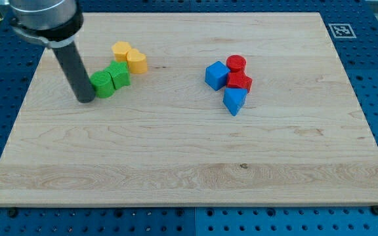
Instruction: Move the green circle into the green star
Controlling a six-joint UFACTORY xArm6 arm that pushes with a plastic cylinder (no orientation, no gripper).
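The green circle [102,84] sits on the wooden board [189,164] at the view's upper left, touching the green star [118,74] on its upper right side. My tip [86,99] rests on the board against the left side of the green circle. The dark rod rises from there toward the view's top left.
A yellow hexagon [121,50] and a yellow heart [136,61] lie just above the green star, the heart nearly touching it. Right of centre is a cluster: blue cube [216,75], red cylinder [236,65], red star [239,81], blue triangle [234,100].
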